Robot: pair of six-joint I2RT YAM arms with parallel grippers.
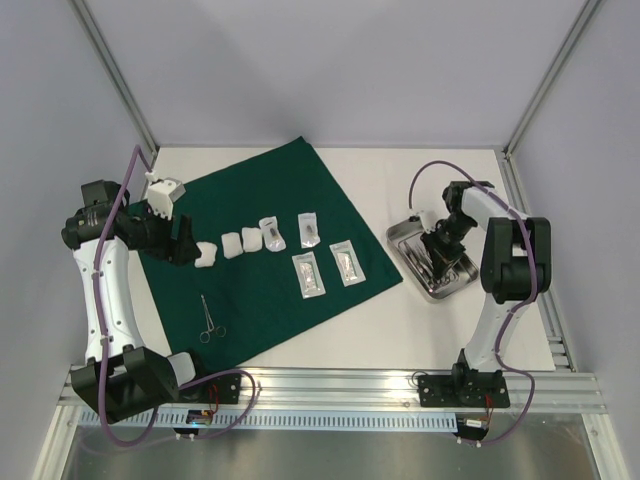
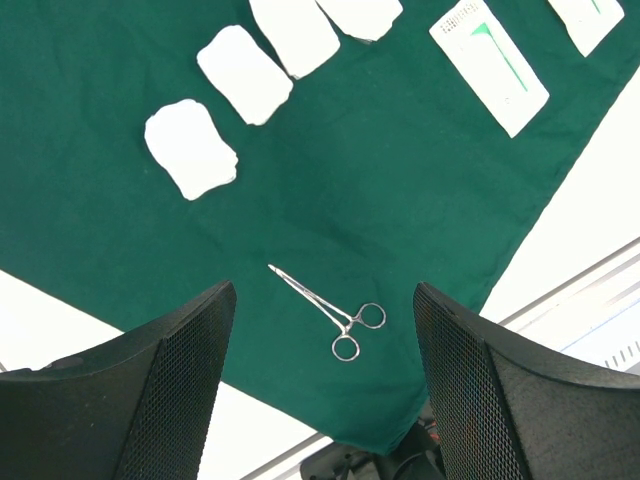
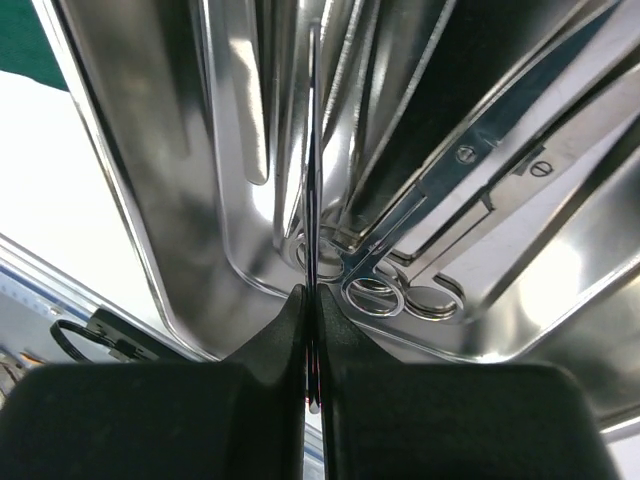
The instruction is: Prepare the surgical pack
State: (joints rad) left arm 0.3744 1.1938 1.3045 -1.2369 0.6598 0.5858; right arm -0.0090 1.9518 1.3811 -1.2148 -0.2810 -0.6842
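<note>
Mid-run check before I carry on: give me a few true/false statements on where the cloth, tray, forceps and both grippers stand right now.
1. The green cloth lies spread flat on the table. True.
2. The left gripper holds the forceps. False: its jaws are open and empty, and the forceps lie on the cloth.
3. The right gripper is down in the steel tray, shut on a thin metal instrument. True.
4. The tray sits on the green cloth. False: it stands on the bare table, to the right of the cloth.
5. White gauze pieces lie on the cloth. True.
</note>
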